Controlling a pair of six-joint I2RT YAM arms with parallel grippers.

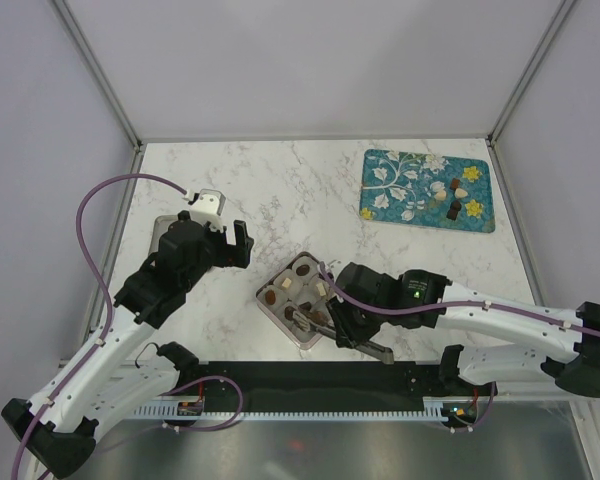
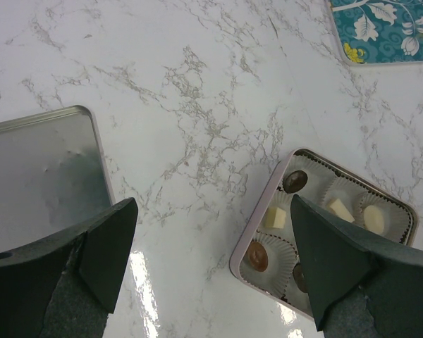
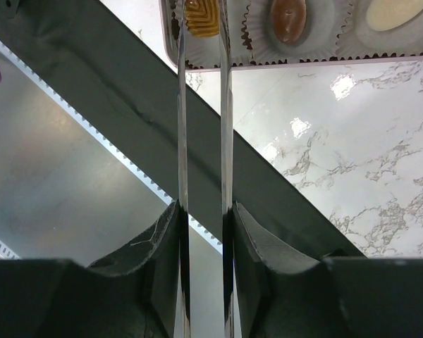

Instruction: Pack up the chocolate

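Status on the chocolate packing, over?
Left gripper open, above marble tabletop. Right gripper shut on long metal tweezers, tips at ridged caramel-brown chocolate in square tin. More chocolates on teal floral mat.

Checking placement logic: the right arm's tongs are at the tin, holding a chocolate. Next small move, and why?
Probably ease the right gripper open a little so the tongs let go: their tips pinch a ridged brown chocolate right at the corner of the tin.
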